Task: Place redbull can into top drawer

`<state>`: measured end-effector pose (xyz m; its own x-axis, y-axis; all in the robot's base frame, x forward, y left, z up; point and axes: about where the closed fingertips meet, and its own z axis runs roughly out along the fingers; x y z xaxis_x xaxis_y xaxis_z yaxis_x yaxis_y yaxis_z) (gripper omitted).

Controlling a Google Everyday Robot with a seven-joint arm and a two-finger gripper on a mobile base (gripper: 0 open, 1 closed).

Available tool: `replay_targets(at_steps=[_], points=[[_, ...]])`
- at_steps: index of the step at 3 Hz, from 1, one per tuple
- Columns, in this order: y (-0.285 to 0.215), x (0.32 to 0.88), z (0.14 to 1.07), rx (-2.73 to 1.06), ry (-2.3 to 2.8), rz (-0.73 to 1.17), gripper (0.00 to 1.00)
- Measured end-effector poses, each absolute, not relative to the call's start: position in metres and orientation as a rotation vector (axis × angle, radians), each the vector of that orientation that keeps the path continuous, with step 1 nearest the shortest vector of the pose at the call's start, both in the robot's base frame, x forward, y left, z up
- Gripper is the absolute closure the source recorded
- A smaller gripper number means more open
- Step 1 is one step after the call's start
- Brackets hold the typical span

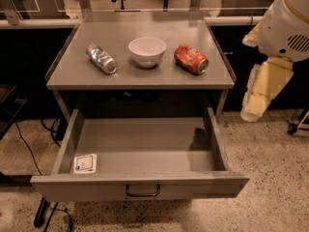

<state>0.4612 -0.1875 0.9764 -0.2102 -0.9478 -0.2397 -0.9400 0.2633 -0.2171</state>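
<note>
Barely begun: the slim silver redbull can (102,58) lies on the grey table (145,79), left of the white round bowl (147,51). The wide grey metal top drawer (145,146) stands open below the bowl. My tool (260,90) hangs well right of it, spread wide.

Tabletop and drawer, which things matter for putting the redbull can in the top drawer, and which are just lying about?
For the job: redbull can, lying on the table, left side; top drawer, pulled open; gripper, off right of the table.
Lying about: white bowl; orange-red dented can; sticker on drawer floor.
</note>
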Motion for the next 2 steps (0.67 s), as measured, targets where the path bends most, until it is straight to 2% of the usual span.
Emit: replay_targets(at_steps=[2], points=[[-0.118, 0.491, 0.975, -1.704, 2.161, 0.153, 0.00]])
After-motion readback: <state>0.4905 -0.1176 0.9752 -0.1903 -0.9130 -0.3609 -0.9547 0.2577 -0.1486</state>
